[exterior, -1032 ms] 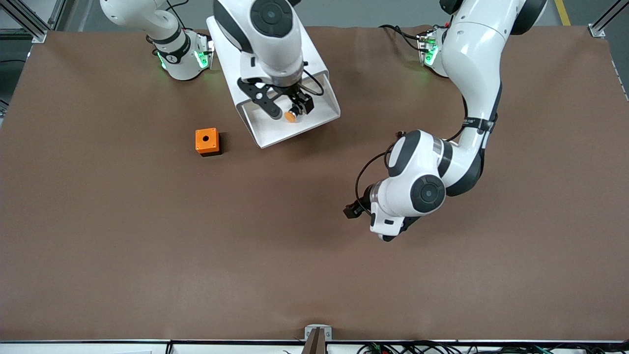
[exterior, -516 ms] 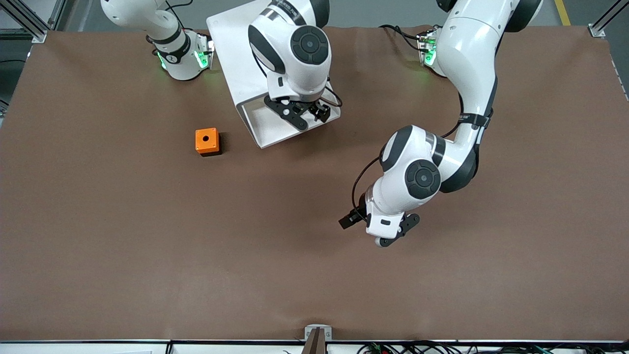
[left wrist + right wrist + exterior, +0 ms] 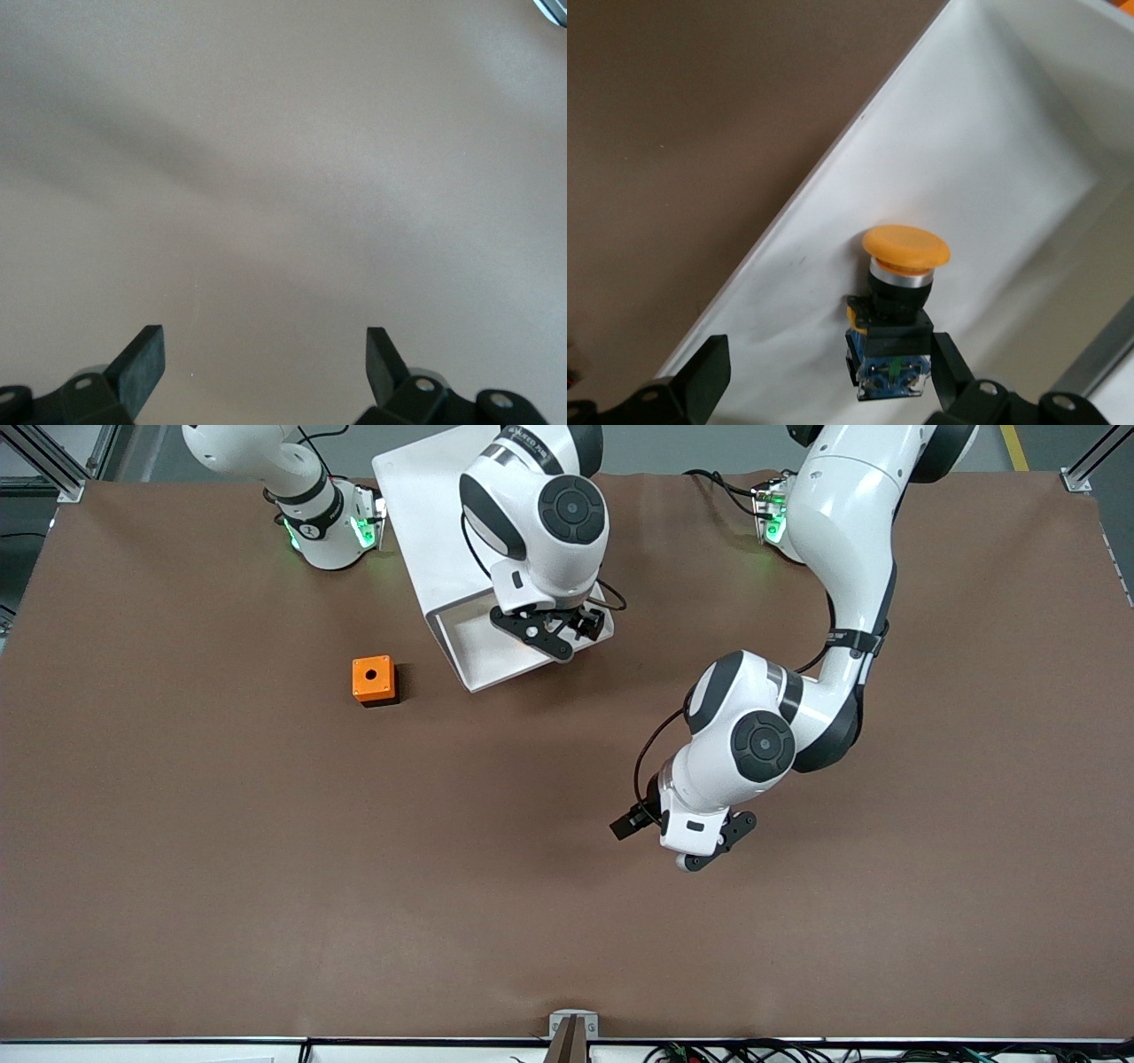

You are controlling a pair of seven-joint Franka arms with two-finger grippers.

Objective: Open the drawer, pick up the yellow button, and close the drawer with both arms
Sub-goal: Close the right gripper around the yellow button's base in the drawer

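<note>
Now domed orange button (image 3: pixel 905 247), smooth drawer (image 3: pixel 1010 168).

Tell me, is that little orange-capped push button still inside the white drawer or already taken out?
Still inside. The orange-capped push button lies on the floor of the shallow white drawer, between the open fingers of the right hand.

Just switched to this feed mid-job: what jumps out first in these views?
The open drawer stands out, pulled from the white cabinet near the robots' bases, with the right gripper open over it and the orange-capped button lying in it between the fingers, not gripped. The orange cube sits beside the drawer toward the right arm's end. The left gripper waits open over bare table.
</note>
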